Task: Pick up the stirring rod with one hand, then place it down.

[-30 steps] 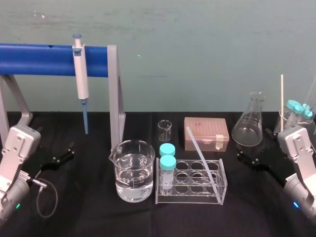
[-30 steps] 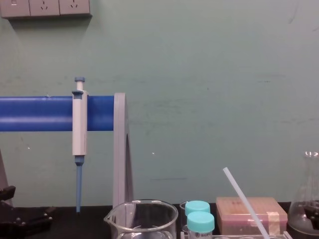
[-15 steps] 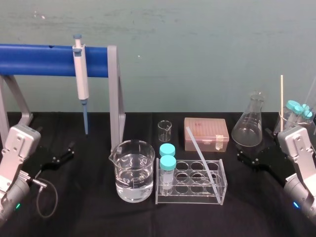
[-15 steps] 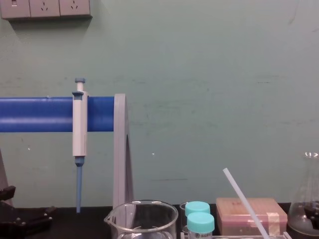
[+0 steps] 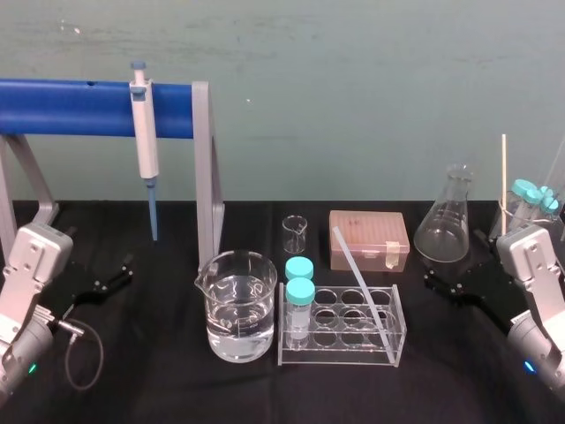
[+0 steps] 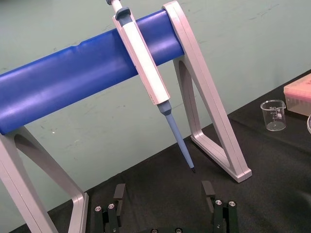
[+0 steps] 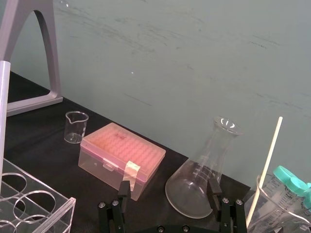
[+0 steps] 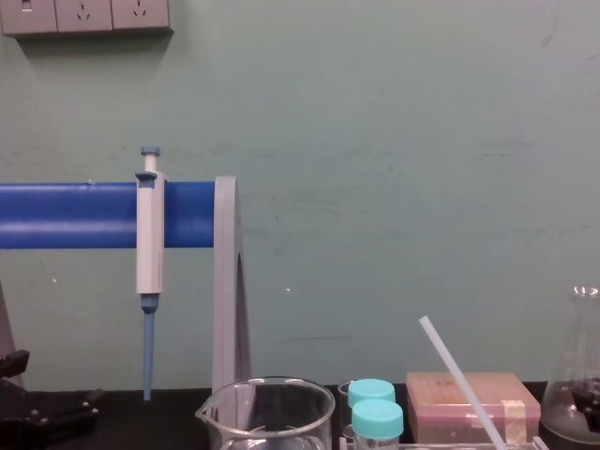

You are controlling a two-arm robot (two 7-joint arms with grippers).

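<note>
Rod (image 5: 363,294) is seen at the centre of the head view, leaned tilted in the rack (image 5: 335,353) on the black surface (image 5: 159,371), with its top pointed toward the pink box (image 5: 368,238). Left pincer (image 6: 163,191), at lower left, is spread wide and empty. Right pincer (image 7: 168,188), at lower right, is likewise spread and empty.

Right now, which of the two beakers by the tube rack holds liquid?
The large beaker, left of the tube rack, holds clear liquid; the small beaker behind it looks empty.
</note>
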